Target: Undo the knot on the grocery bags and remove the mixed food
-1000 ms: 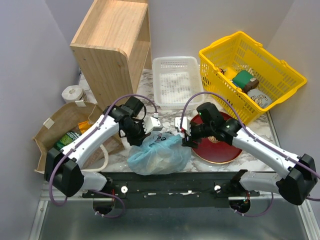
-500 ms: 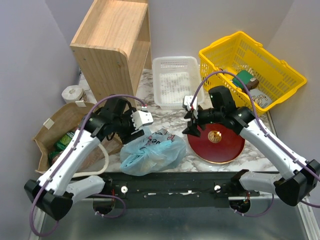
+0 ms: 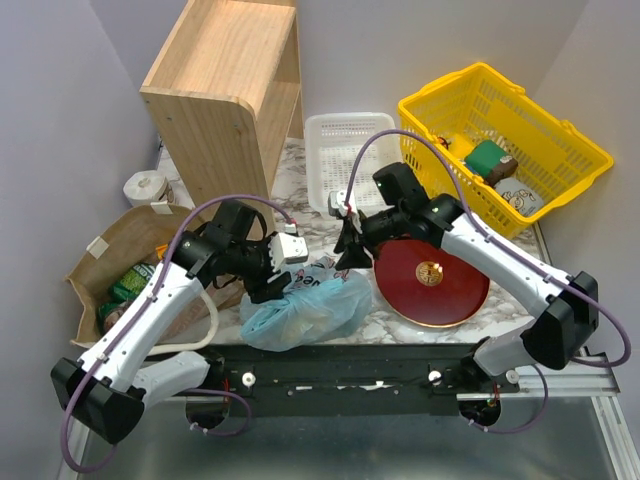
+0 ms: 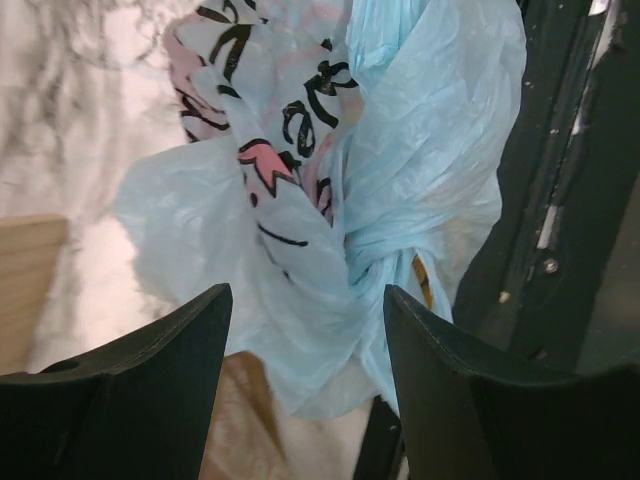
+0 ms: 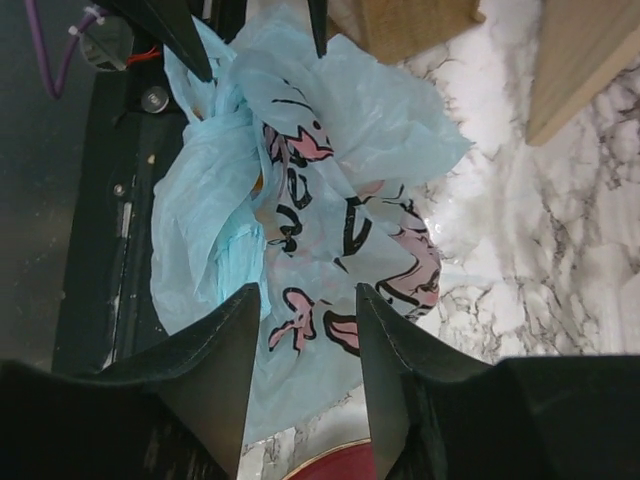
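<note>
The light blue plastic bag (image 3: pixel 305 305) with dark and pink print lies at the table's near edge. Its knot (image 4: pixel 385 255) of twisted handles is tied, and something orange (image 4: pixel 421 277) shows through just beside it. My left gripper (image 3: pixel 268 283) hovers at the bag's left end, jaws open around the plastic without pinching it (image 4: pixel 303 300). My right gripper (image 3: pixel 345 247) is open above the bag's far right side (image 5: pixel 306 292), with the printed plastic (image 5: pixel 330 210) below it. The brown paper bag (image 3: pixel 110 250) lies open at the left with green and orange packets (image 3: pixel 128 283) inside.
A red plate (image 3: pixel 432 282) lies right of the blue bag under my right arm. A white tray (image 3: pixel 350 165) and a yellow basket (image 3: pixel 505 150) with goods stand at the back. A wooden shelf (image 3: pixel 225 90) and a tape roll (image 3: pixel 145 187) are at the back left.
My left gripper has opened and risen over the bag's left end. My right arm has swung left from over the plate to over the bag, its jaws narrowing a little.
</note>
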